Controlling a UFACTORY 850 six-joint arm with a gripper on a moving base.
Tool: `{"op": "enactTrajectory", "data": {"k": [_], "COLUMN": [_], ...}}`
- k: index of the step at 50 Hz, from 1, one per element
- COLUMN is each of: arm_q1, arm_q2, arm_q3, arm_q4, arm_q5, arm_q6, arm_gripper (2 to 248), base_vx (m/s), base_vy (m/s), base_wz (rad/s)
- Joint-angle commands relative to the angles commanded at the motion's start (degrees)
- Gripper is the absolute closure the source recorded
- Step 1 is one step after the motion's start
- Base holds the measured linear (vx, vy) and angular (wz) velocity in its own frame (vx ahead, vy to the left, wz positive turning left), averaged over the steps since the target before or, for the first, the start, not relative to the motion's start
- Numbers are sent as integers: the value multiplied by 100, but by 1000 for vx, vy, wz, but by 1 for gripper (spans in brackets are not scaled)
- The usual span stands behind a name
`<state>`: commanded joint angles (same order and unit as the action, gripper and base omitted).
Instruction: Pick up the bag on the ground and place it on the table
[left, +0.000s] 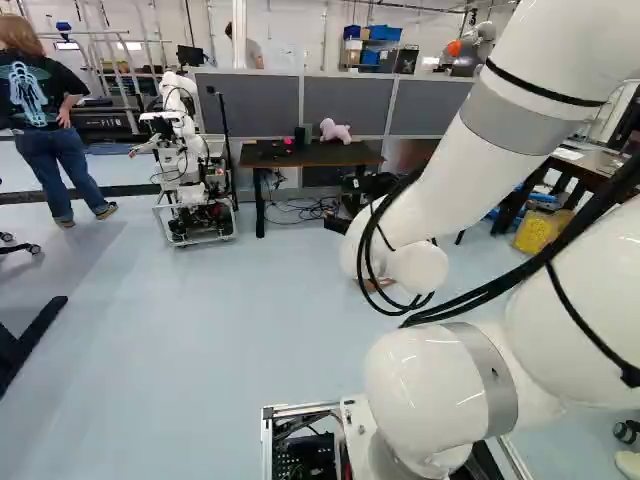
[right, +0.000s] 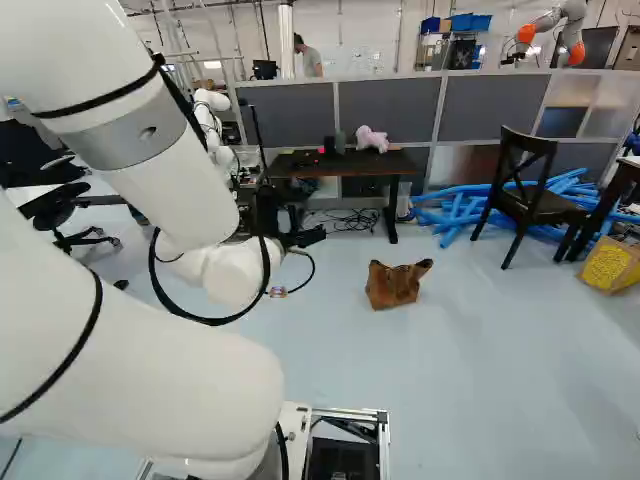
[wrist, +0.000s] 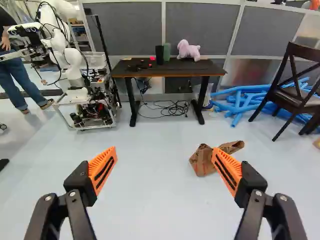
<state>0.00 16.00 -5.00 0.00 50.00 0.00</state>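
At one o'clock from the jaws, spread wide around nothing, the brown bag (wrist: 201, 161) slumps on the floor (wrist: 150, 150), the table (wrist: 172, 73) farther off at twelve.

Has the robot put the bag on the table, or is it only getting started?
It looks like it's only getting started. No step looks done: the brown bag sits on the floor. Nothing is in hand: the tool is open, with the bag out ahead of it. Left to do: grab the bag, lift it and put it on the table with the pink toy.
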Motion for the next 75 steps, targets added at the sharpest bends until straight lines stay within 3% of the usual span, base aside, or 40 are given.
{"op": "enactTrajectory", "data": {"k": [52, 75], "arm_q1": [0, 0], "arm_q2": [0, 0], "arm_q3": [0, 0], "arm_q4": [0, 0], "arm_q5": [0, 0], "arm_q6": [0, 0], "arm_gripper": [3, 3], "base_vx": [96, 147], "base_vy": [2, -38], "base_wz": [-6, -195]}}
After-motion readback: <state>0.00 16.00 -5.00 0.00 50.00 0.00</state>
